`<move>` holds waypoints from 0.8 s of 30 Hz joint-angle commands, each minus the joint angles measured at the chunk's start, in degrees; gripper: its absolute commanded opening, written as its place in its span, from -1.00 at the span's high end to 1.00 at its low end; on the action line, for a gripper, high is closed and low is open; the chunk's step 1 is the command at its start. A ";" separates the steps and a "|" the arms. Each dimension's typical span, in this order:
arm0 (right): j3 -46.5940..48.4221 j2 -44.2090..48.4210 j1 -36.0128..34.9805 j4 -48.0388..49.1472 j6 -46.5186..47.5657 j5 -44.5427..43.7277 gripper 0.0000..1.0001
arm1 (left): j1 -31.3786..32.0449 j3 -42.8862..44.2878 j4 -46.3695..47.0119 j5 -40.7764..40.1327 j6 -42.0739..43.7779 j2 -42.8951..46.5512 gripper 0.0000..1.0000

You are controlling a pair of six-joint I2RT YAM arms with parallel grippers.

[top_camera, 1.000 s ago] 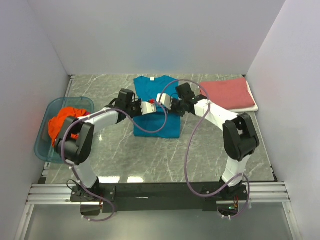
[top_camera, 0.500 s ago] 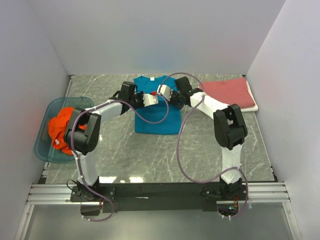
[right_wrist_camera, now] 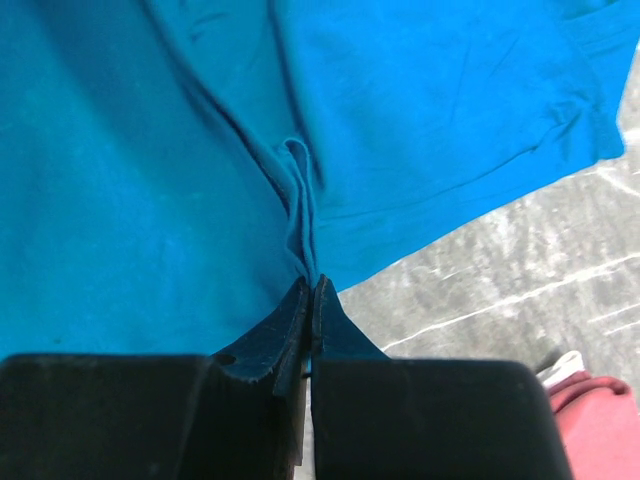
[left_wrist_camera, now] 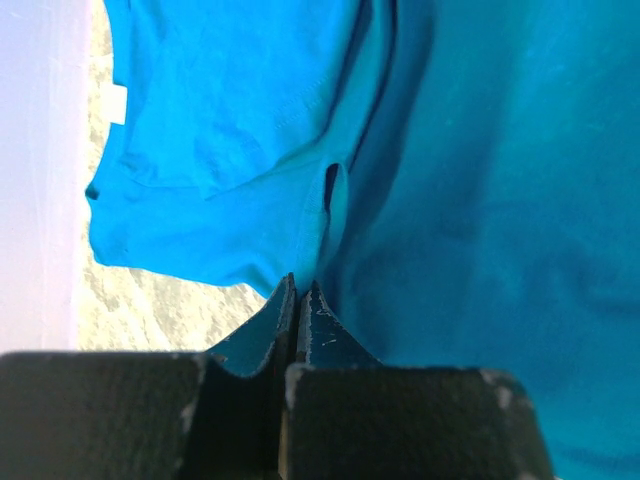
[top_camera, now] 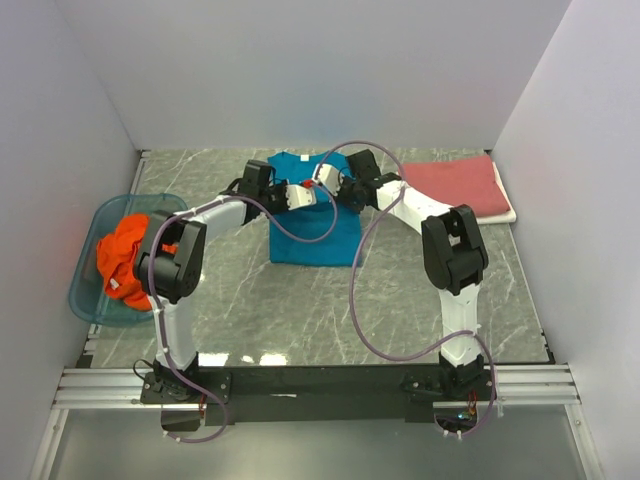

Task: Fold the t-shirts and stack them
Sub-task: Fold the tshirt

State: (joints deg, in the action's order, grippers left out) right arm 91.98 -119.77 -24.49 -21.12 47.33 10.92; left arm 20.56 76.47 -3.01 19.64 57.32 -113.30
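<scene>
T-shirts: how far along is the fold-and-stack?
Done: red t-shirt lies folded at far right. In hand: left gripper and right gripper both pinch the teal t-shirt, mid-fold. Left: orange t-shirt crumpled in the tub; teal and orange not yet stacked.

The left arm (top_camera: 176, 262) and the right arm (top_camera: 455, 245) reach far forward and lean inward, elbows bent out to the sides. The left gripper (left_wrist_camera: 300, 285) and the right gripper (right_wrist_camera: 312, 282) almost meet at the middle (wrists angled toward each other), each with its jaws pressed together on a raised fold of the teal t-shirt (top_camera: 310, 255).
</scene>
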 commanded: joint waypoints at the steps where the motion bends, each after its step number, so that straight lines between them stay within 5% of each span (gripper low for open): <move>1: 3.55 -1.61 0.50 2.05 -1.28 -1.34 1.00 | -0.25 3.42 0.19 1.10 0.51 -1.05 0.99; 8: 4.61 -2.75 0.50 3.02 -1.80 -2.21 0.98 | -0.25 4.22 0.10 1.10 -0.19 -2.63 0.99; 11: 4.08 -2.84 0.58 4.60 -2.94 -4.14 0.61 | -0.25 4.31 1.94 -1.86 -2.46 -3.16 0.95; 15: 1.01 -0.57 1.28 10.12 -6.02 -7.57 0.25 | -0.60 2.46 12.83 -9.68 -12.74 -1.23 -0.65; 18: -1.01 3.21 2.60 11.90 -7.16 -7.67 -0.01 | -2.44 0.62 18.11 -11.36 -18.20 2.45 -0.74; 24: -4.44 8.57 5.41 9.00 -7.52 -3.55 -0.02 | -4.65 -10.97 25.59 -8.40 -19.01 16.15 -0.88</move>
State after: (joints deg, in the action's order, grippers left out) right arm 88.68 -117.99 -20.53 -13.17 41.06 5.41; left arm 16.64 69.36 14.39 9.74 40.71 -107.02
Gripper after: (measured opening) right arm 0.510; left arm 0.936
